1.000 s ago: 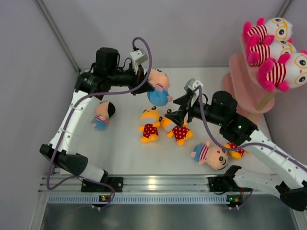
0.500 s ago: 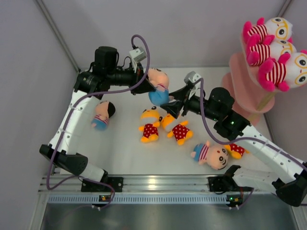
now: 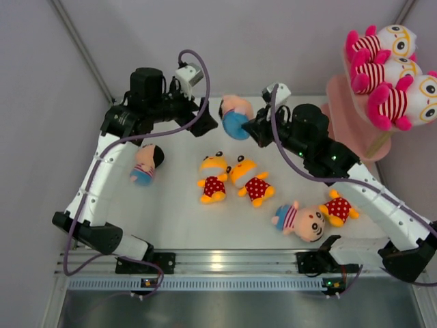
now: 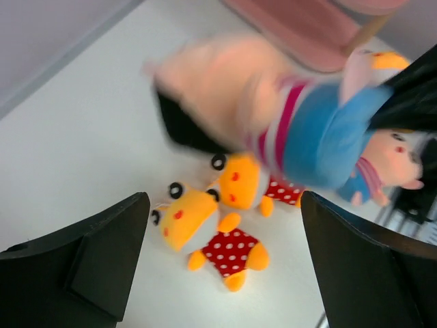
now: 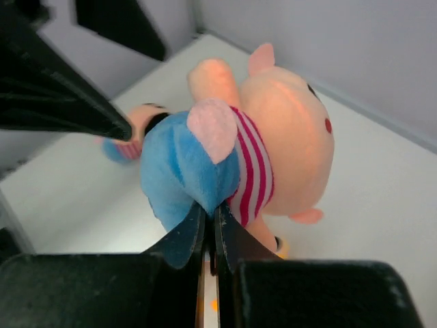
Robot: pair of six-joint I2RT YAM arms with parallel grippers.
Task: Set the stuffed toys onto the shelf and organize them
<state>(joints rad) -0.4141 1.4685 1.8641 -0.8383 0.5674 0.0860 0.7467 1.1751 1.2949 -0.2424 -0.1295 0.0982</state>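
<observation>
Two thin black jaws of the right gripper (image 5: 210,225) are pinched tight on a fold of blue cloth at the bottom of the boy doll in blue (image 5: 266,137), with no gap between them. The doll hangs clear of the table (image 3: 171,205). Its striped shirt and peach head point away from the wrist camera, so the face is mostly turned out of sight.

Just beside it, the left gripper (image 4: 224,205) stands wide open and touches nothing. In its own view the held doll is a motion-blurred smear, its features unreadable. In the right wrist view both dark fingers of this gripper cut in at the upper left.

Below on the table, the left orange doll (image 3: 214,176) and the middle orange doll (image 3: 249,179) lie side by side in red polka dots. A second boy doll (image 3: 145,164) lies well apart by the left arm. A third boy doll (image 3: 302,220) lies near the front edge, with a third orange doll (image 3: 338,208) just beside it and partly under the right arm.

At the far right stands the shelf (image 3: 345,116). Three striped dolls (image 3: 386,72) are stacked on its top board, the outermost clipped by the frame edge. The lower boards are partly hidden behind the dolls and the arm, and only a short piece of the post (image 3: 374,147) shows.
</observation>
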